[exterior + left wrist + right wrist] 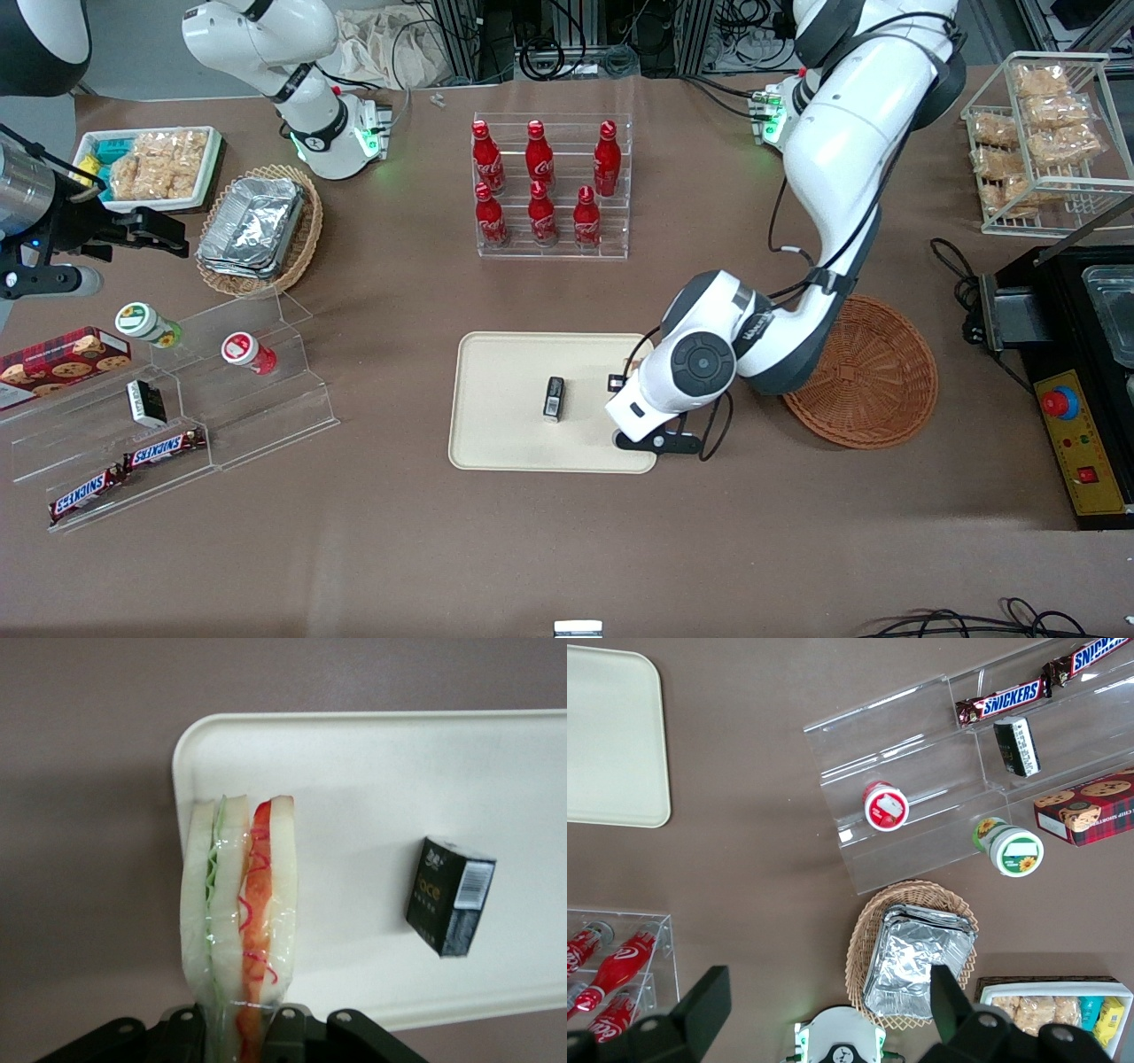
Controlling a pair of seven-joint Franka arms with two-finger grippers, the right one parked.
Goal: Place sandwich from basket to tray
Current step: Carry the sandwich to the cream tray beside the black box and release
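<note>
The sandwich [239, 912] is a wedge of pale bread in clear wrap with red-orange and green filling at its edge. My left gripper [241, 1032] is shut on its narrow end. It hangs over the corner of the cream tray [372, 780] nearest the basket. In the front view the arm's hand [660, 390] covers that end of the tray [505, 434], and the sandwich is hidden under it. The reddish-brown wicker basket [877, 381] lies beside the tray, toward the working arm's end, partly under the arm; its visible part holds nothing.
A small black box [554, 397] lies on the tray's middle [450, 895]. A rack of red cola bottles [549, 186] stands farther from the front camera. A tan basket of foil trays [257, 226] and an acrylic stepped shelf [221, 390] lie toward the parked arm's end.
</note>
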